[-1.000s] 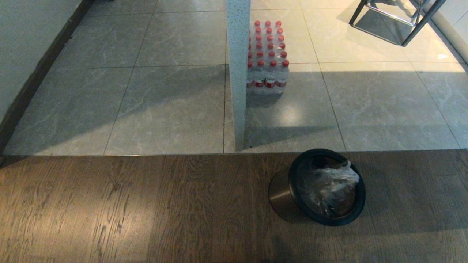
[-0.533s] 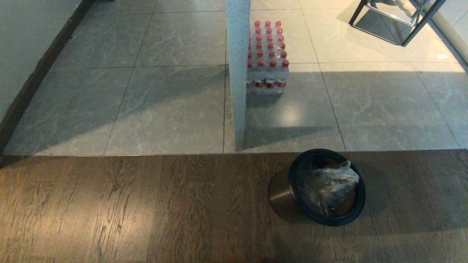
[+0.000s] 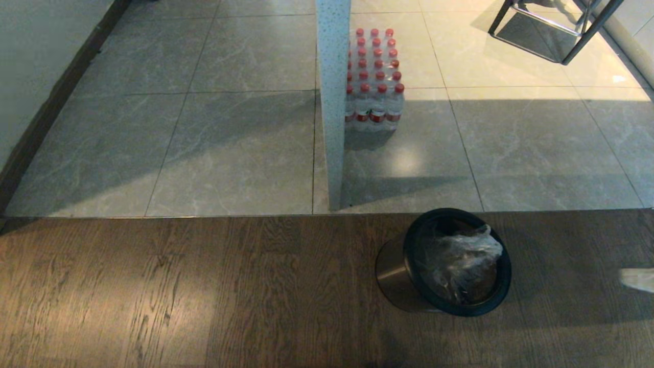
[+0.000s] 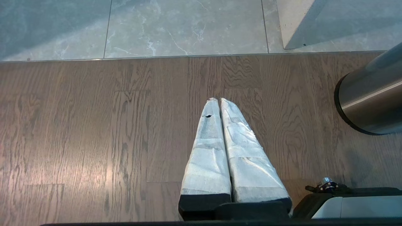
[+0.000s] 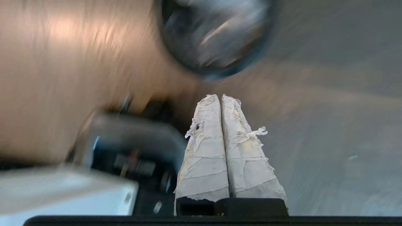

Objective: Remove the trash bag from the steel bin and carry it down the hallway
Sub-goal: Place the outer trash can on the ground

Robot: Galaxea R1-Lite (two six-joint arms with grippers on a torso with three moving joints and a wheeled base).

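The steel bin (image 3: 392, 276) stands on the dark wood-plank floor, with a black ring (image 3: 503, 286) round its rim. The clear crinkled trash bag (image 3: 462, 258) sits bunched inside it. My right gripper (image 3: 632, 279) shows only as a white tip at the right edge of the head view, apart from the bin. In the right wrist view the right gripper (image 5: 219, 96) is shut and empty, with the blurred bin (image 5: 213, 34) beyond it. My left gripper (image 4: 219, 99) hangs shut and empty above the wood floor, with the bin's steel wall (image 4: 370, 100) off to one side. The hallway's grey tiles (image 3: 240, 143) begin just past the bin.
A white speckled partition (image 3: 333, 102) stands on the tiles beyond the bin. A shrink-wrapped pack of red-capped bottles (image 3: 375, 76) stands against it. Dark metal chair legs (image 3: 552, 36) are at the far right. A pale wall with dark baseboard (image 3: 46, 117) runs along the left.
The right gripper's white tip has come into the head view at the right edge. The bin, the bag and the camera have stayed put.
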